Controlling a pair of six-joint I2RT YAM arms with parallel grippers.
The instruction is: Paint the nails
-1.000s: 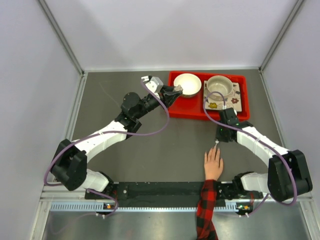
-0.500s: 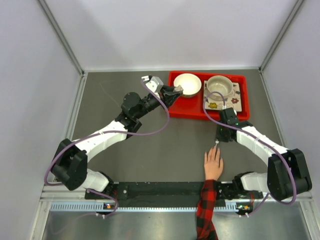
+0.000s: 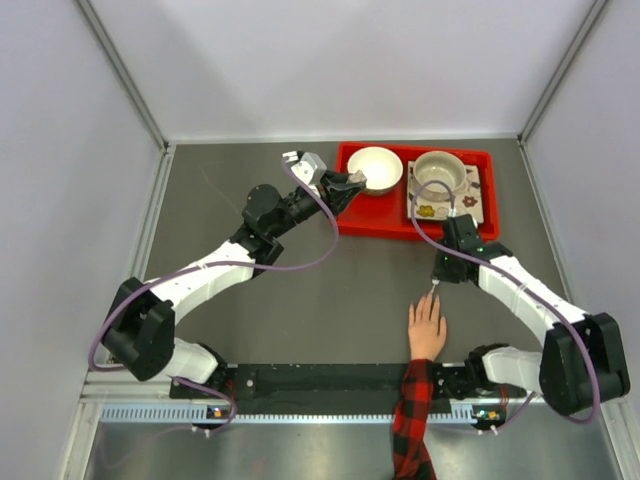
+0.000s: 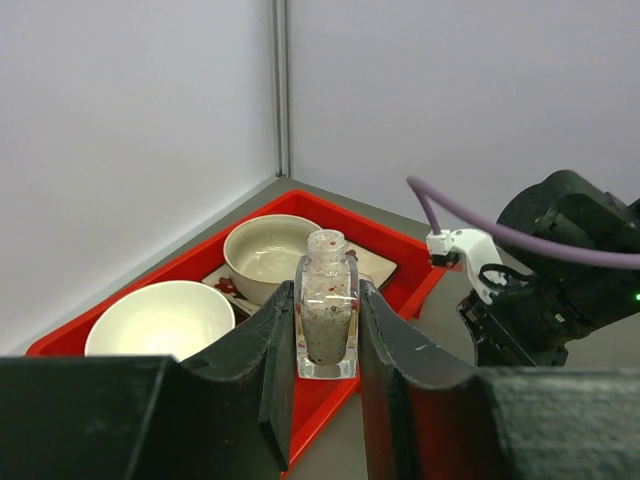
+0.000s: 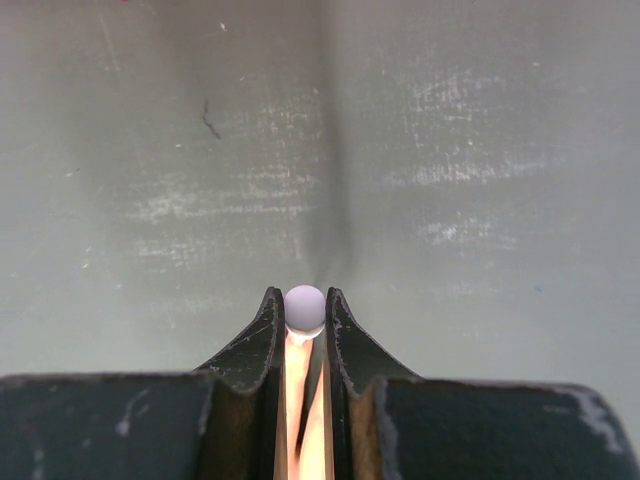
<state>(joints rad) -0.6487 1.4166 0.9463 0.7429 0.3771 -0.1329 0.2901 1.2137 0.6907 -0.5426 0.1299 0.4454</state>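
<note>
The small pale nails [image 3: 428, 300] tip the fingers of a light-skinned hand [image 3: 427, 328] that lies palm down on the dark grey counter [image 3: 300, 300], right of centre and near the front edge. The hand's long axis runs from the front edge toward the back. Its fingers, slightly spread, point away from the arm bases toward the red tray. From above the nails are too small to tell apart. A red-and-black plaid sleeve [image 3: 412, 420] covers the wrist and crosses the black base rail.

Just above the fingertips hangs the right claw [image 3: 437, 278], clenched on a thin white applicator with a rounded white cap [image 5: 305, 308]. In the right wrist view a pinkish-orange strip shows in the gap below the cap. Whether the applicator's tip touches a nail cannot be told.

Well apart, at the left end of the red plastic tray [image 3: 390, 228], the left claw [image 3: 350, 183] grips a small, square-sided clear glass bottle [image 4: 327, 320]. The bottle is upright, its neck uncapped, and holds pale speckled polish.

In the tray a plain white bowl [image 3: 374, 168] sits on the left. On the right a beige bowl [image 3: 439, 172] rests on a cream mat with a mostly yellow flower pattern [image 3: 428, 210].
</note>
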